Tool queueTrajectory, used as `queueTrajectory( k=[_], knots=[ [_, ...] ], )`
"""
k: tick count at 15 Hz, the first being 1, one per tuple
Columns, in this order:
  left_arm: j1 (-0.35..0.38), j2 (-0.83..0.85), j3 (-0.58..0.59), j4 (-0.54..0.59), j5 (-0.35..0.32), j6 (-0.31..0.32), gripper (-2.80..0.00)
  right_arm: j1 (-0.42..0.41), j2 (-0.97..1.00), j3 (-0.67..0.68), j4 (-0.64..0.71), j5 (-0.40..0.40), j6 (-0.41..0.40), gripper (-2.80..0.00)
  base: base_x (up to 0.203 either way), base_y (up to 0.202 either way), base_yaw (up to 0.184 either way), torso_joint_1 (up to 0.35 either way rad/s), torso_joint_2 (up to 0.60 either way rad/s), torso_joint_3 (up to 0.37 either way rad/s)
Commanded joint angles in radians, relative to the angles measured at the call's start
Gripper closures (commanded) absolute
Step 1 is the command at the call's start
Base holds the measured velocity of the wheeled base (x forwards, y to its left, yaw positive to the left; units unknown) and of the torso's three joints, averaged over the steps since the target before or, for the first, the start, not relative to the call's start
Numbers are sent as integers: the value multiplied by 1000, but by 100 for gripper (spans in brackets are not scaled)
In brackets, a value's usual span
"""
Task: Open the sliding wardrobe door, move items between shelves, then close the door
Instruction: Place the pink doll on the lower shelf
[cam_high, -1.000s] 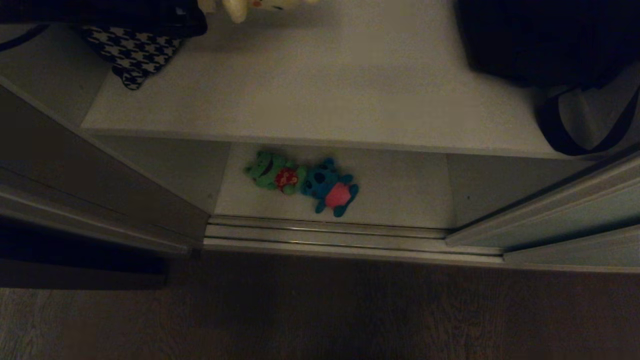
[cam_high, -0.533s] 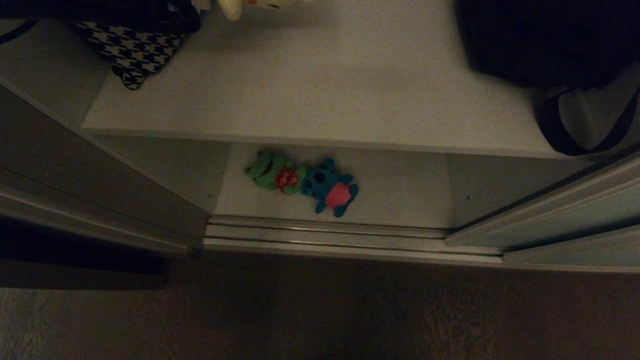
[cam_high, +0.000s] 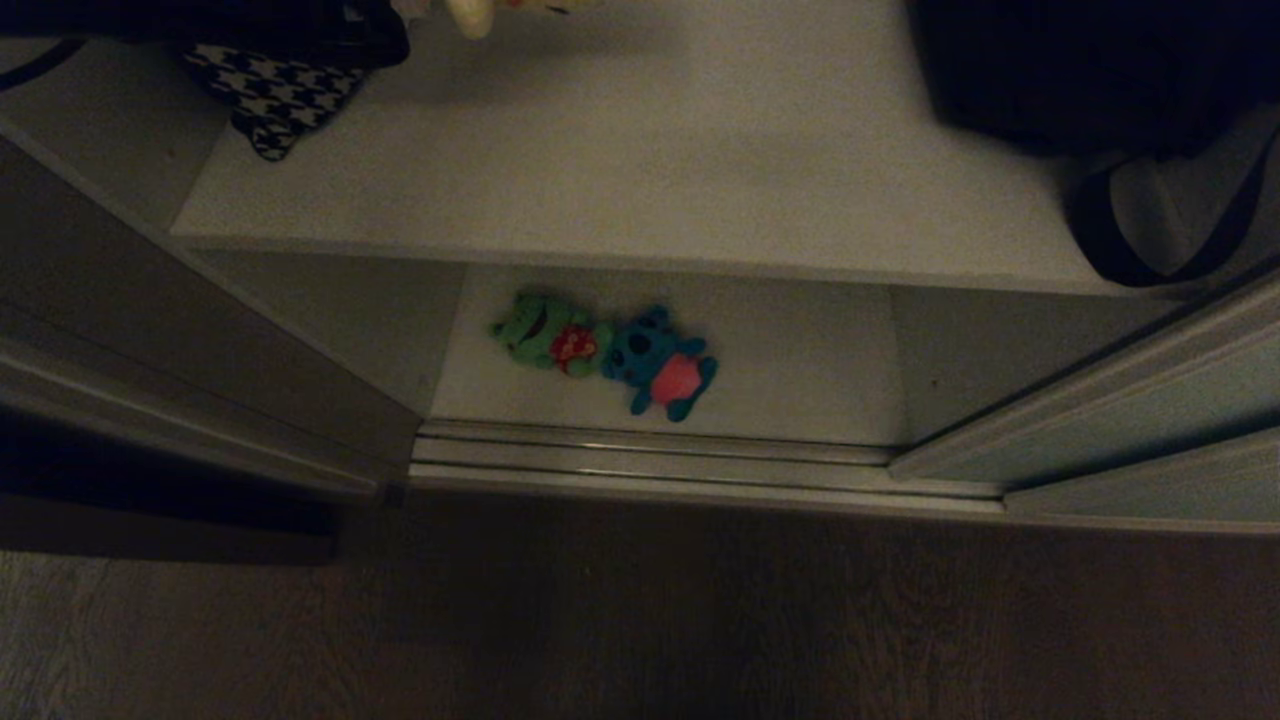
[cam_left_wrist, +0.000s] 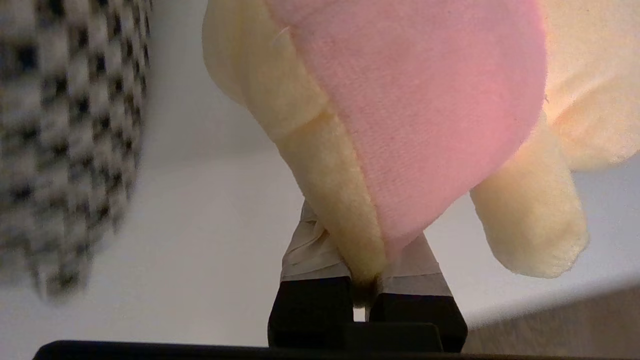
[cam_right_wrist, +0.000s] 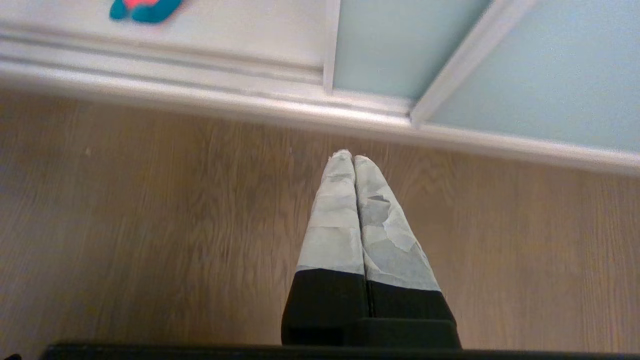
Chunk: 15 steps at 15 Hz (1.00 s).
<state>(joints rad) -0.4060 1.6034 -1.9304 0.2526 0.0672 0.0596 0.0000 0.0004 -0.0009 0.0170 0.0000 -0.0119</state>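
The sliding wardrobe door stands pushed aside at the right, leaving the shelves open. A green plush and a blue plush with a pink belly lie side by side on the lower shelf. A cream-yellow plush shows at the top edge, above the upper shelf. In the left wrist view my left gripper is shut on the lower end of this cream and pink plush. My right gripper is shut and empty, parked over the wooden floor near the door.
A black strapped bag fills the upper shelf's right end. A houndstooth cloth hangs at its left end, close beside the held plush. The ribbed floor track runs along the wardrobe's front, with wooden floor before it.
The whole head picture has shifted slightly, so the camera moved. The cream plush stays at the top edge in my left gripper; the two lower toys lie as before.
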Motion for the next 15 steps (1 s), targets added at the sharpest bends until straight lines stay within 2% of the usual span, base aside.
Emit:
queueTrajectory(
  k=[1,6,12,15],
  knots=[
    [-1,0,-2,-7,0,0,0,0,0,1,0,0,-2,0,-204,0,2,2,-7,2],
    [-1,1,-2,-24,-1,8,0,0,0,1,0,0,0,0,-186,0,0,2,5,4],
    [-31,-46,3,-13,5,21,0,0,0,0,0,0,-1,0,-10,0,-1,-1,1,0],
    [-66,-115,62,31,-2,18,0,0,0,1,0,0,0,0,0,0,0,0,0,0]
  ],
)
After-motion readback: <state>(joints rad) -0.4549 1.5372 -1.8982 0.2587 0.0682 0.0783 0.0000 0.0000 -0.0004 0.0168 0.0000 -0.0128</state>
